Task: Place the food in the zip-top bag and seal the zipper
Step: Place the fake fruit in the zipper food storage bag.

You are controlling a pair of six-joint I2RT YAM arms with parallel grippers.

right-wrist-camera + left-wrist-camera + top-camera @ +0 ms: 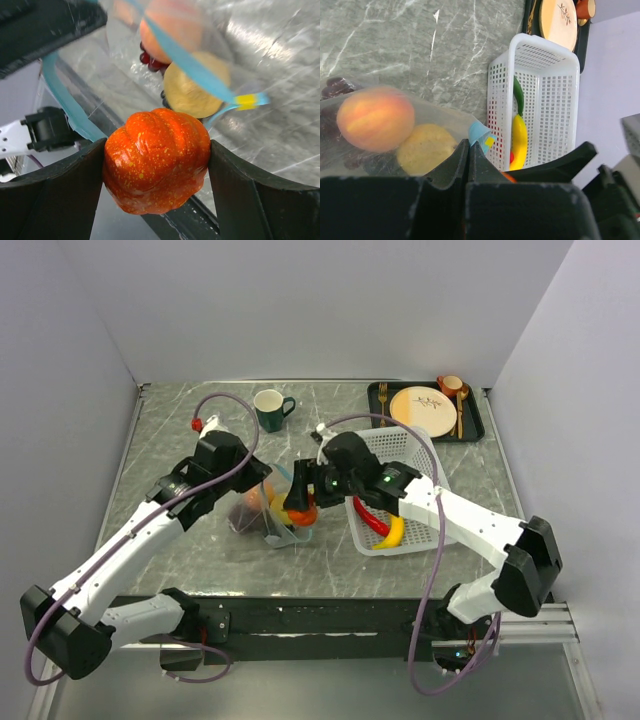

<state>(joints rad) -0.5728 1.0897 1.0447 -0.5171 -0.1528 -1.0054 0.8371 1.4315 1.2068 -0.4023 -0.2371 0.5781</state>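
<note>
Grey marble table (170, 440), right gripper (157, 170) clamping pumpkin (156, 145), left gripper (468, 151) pinching zip-top bag (454, 119), grapes (335, 86) mostly hidden behind peach (375, 117)

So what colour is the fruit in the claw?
The pumpkin is bright orange, yellow-speckled; clearest in right wrist view.

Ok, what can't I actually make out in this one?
- Top view: the mouth of the zip-top bag, covered by the left pincer and right pincer.
- Left wrist view: the pumpkin, nearly all behind that pincer's fingers.
- Right wrist view: the peach, blurred and cut by the top edge; the grape bunch, mostly behind the peach and lemon.
</note>
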